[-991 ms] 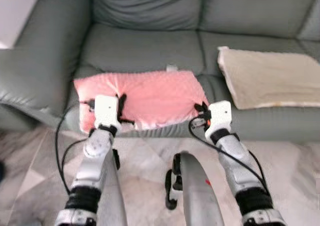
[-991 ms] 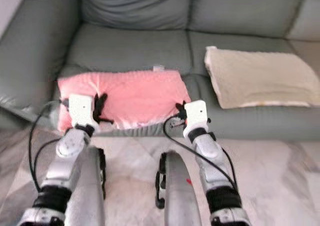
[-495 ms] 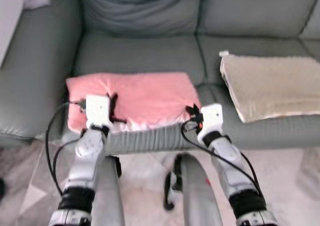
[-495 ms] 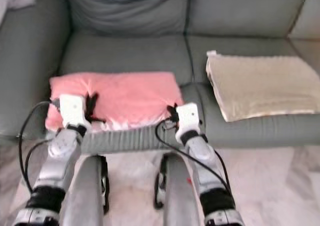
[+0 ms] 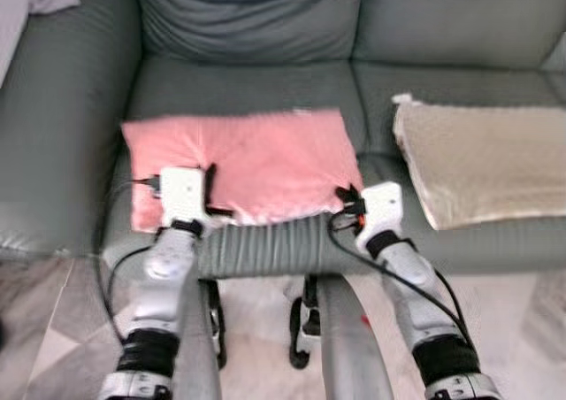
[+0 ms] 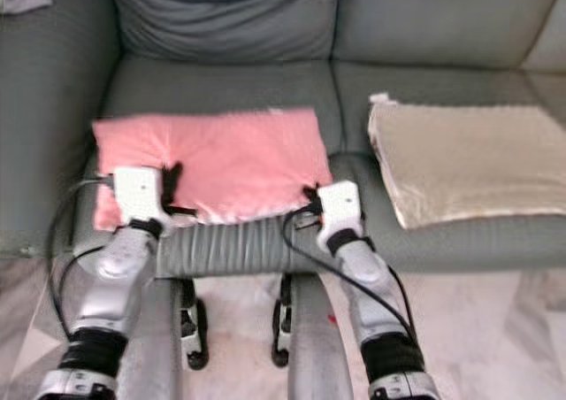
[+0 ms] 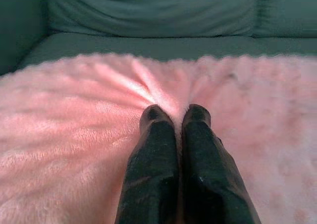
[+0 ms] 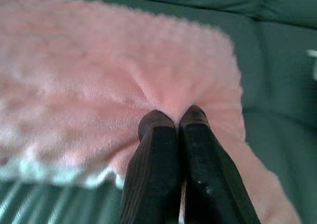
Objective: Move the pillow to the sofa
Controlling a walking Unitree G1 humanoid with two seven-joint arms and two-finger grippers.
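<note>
From the left eye view, one pink pillow [image 5: 243,163] is held over the front of the grey-green sofa [image 5: 256,86] seat, with one beige cushion [image 5: 482,161] well apart on the next seat toward the robot's right, and one rumpled grey back cushion [image 5: 248,15] behind. The left gripper [image 5: 209,188] pinches the pillow's upper face toward its left side; the right gripper [image 5: 347,198] pinches the near right corner. Pale marble floor [image 5: 53,329] shows below the sofa front. The right eye view shows the same two arms and the sofa's ribbed front edge [image 6: 234,245]. In the left wrist view, the fingers [image 7: 153,149] are pressed together with pink plush bunched between their tips. In the right wrist view, the fingers [image 8: 153,154] likewise clamp a fold of the pillow near its corner.
</note>
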